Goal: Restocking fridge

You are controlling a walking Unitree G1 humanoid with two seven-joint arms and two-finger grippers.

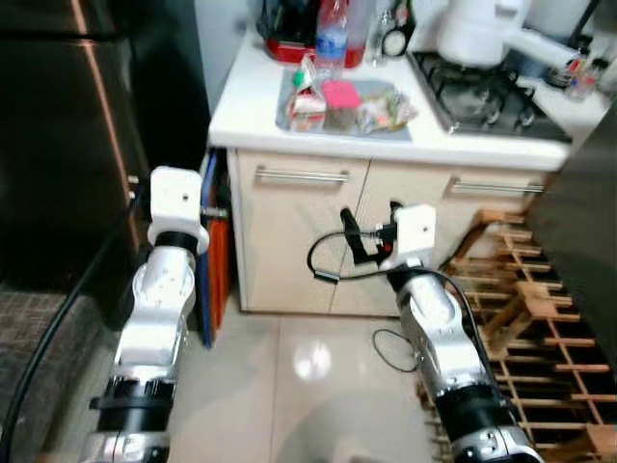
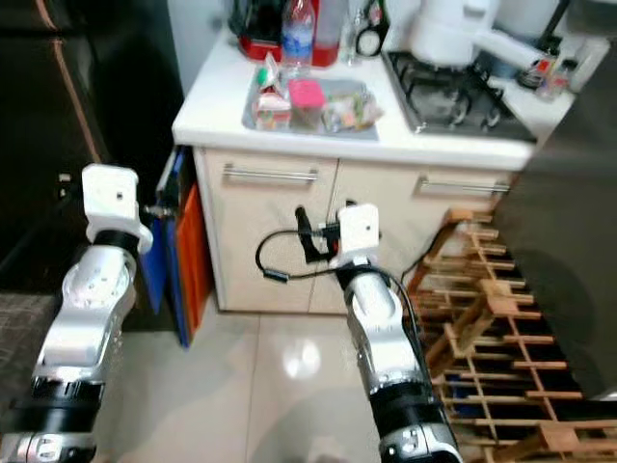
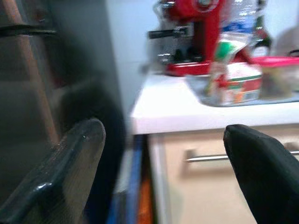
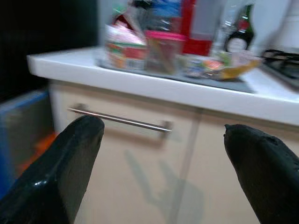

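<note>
A grey tray [image 1: 285, 120] on the white counter holds a red and green carton [image 1: 307, 102], a pink-lidded container [image 1: 339, 95] and bagged food [image 1: 388, 109]. The dark fridge [image 1: 58, 135] stands to the left of the counter. Both arms are raised in front of the cabinet, at about counter height. My right gripper [image 1: 371, 227] is open and empty and faces the cabinet door [image 4: 140, 158]. My left gripper [image 3: 163, 135] is open and empty too. It points at the gap between the fridge and the counter's left end.
Blue and orange flat panels [image 1: 214, 251] stand in the gap beside the fridge. A wooden rack [image 1: 540, 318] lies on the floor at the right. Behind the tray are a water bottle [image 1: 331, 39] and a red appliance [image 1: 289, 43]; to the right of the tray are a white kettle [image 1: 477, 29] and a gas hob [image 1: 482, 92].
</note>
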